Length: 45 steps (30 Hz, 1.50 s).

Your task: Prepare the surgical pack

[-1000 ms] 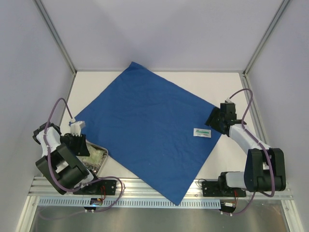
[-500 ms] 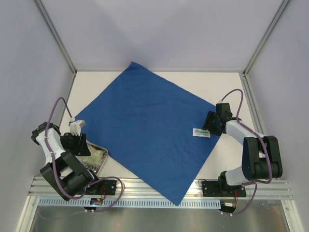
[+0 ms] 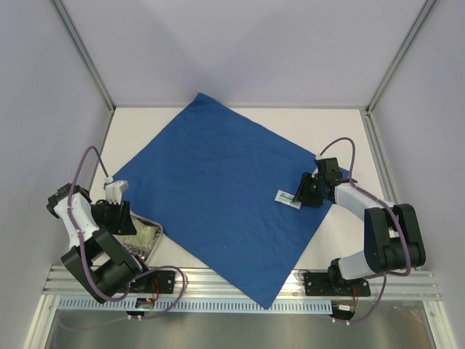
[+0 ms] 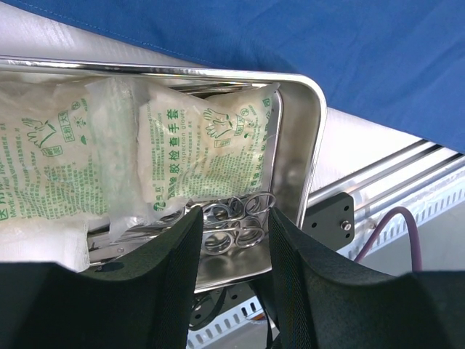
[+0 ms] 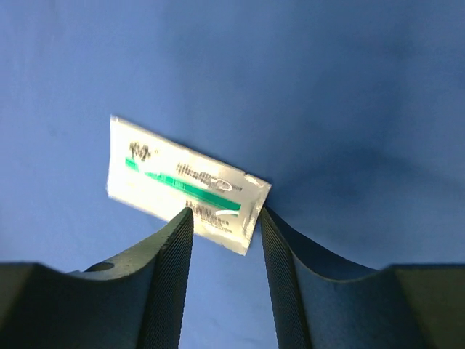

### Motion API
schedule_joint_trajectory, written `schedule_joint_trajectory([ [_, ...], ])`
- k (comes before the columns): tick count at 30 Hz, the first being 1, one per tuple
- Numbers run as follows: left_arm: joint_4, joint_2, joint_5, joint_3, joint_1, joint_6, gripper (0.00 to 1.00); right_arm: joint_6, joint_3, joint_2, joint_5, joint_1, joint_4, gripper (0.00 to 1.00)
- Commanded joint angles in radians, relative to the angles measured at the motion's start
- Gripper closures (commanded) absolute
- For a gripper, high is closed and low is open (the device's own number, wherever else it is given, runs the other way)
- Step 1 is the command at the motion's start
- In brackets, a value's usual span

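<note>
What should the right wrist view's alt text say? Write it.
A small white packet with a green stripe lies on the blue drape, its near end between the dark ribbed fingers of the right gripper; whether they pinch it is unclear.

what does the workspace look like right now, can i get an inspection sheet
surface: white table, mostly under cloth
job's things: blue drape spread flat, cornerwise; green-striped packet lying on its right side
job's things too: steel tray beside the left arm, holding glove packets and ring-handled tools
grippers: left gripper open above tray; right gripper jaws either side of packet's end, grip unclear
cables: purple cables loop off both arms
surroundings: pale walls, metal frame posts; nothing else seen
</note>
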Motion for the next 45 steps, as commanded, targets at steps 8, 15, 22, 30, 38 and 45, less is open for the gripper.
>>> schedule_joint_trajectory([
  [8,-0.059,-0.03,0.032,0.076,-0.002,0.01,0.5,-0.152,0.221,-0.007,0.215,0.239,-0.351,0.38],
  [15,-0.065,-0.042,0.03,0.08,-0.002,0.013,0.5,-0.288,0.363,0.126,0.319,0.262,-0.45,0.34],
  [22,-0.079,-0.048,0.029,0.1,-0.002,0.019,0.5,-0.379,0.429,0.263,0.214,0.291,-0.496,0.33],
  [30,-0.076,-0.038,0.033,0.1,-0.002,0.017,0.5,-0.452,0.444,0.304,0.366,0.363,-0.453,0.28],
  [38,-0.084,-0.048,0.026,0.097,-0.002,0.028,0.5,-0.505,0.486,0.372,0.322,0.376,-0.401,0.32],
  [45,-0.093,-0.062,0.024,0.094,-0.002,0.037,0.5,-0.515,0.478,0.421,0.239,0.374,-0.367,0.57],
])
